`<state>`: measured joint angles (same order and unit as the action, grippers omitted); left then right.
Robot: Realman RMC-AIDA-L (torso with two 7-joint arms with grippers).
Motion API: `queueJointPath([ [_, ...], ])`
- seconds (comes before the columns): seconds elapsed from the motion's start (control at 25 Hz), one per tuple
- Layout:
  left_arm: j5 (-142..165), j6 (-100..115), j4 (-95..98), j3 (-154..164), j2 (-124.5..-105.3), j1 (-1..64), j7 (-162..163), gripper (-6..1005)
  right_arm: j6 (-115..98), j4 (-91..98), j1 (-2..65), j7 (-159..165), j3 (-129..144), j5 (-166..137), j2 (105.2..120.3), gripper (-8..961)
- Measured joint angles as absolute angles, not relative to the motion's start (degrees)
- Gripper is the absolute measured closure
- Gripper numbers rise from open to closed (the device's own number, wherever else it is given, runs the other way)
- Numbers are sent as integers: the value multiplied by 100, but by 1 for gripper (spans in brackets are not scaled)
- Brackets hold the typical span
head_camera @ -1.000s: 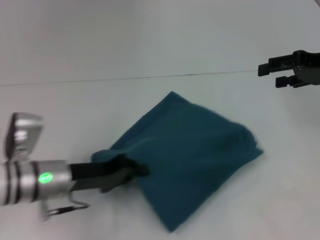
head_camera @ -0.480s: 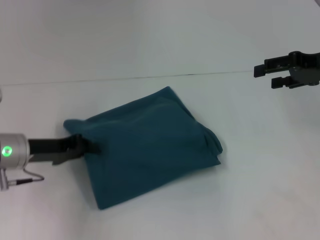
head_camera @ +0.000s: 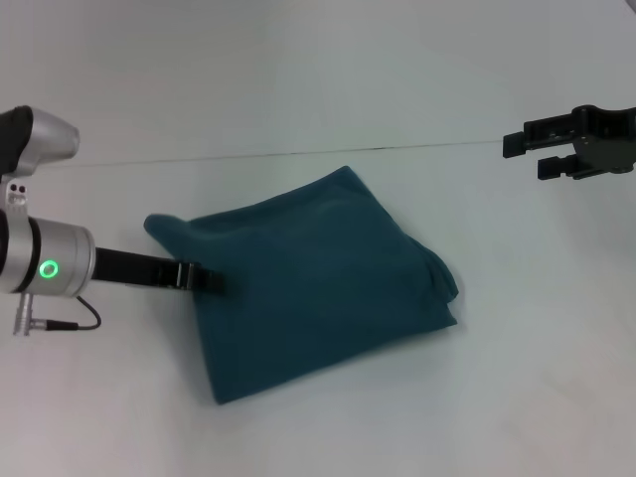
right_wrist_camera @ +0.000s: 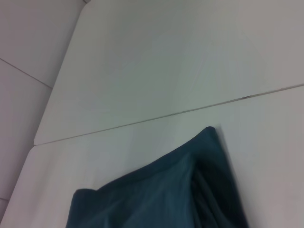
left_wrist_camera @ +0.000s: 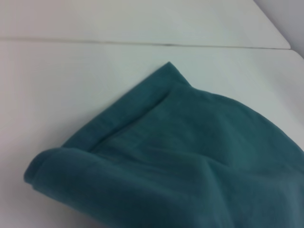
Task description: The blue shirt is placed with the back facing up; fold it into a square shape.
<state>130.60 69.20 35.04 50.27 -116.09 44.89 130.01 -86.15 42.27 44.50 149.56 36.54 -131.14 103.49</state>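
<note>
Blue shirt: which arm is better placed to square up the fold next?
Left, probably. The left gripper is at the blue shirt, on the edge nearest it, by the corner that sticks out. The right gripper hangs open, well off the cloth toward the table's far right.

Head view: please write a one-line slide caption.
Left gripper at the folded dark teal-blue cotton shirt's edge; right gripper open, apart.

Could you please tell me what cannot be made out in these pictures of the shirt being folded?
- Left gripper: in the head view its tips sit at the blue shirt edge; whether it grips the cloth is unclear. Its wrist view shows no fingers.
- Shirt front: hidden by the folds in every view.
- Shirt's near part: cut off by the edges of both wrist views.
- Right gripper: open, raised far to the right.
</note>
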Motion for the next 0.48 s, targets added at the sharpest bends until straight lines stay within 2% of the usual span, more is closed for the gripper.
queueJointPath([
  [0.48, 13337, 6759, 3849, 5045, -11641, 4465, 12390, 931, -8622, 4196, 4482, 14957, 3670, -13113, 10360, 127],
])
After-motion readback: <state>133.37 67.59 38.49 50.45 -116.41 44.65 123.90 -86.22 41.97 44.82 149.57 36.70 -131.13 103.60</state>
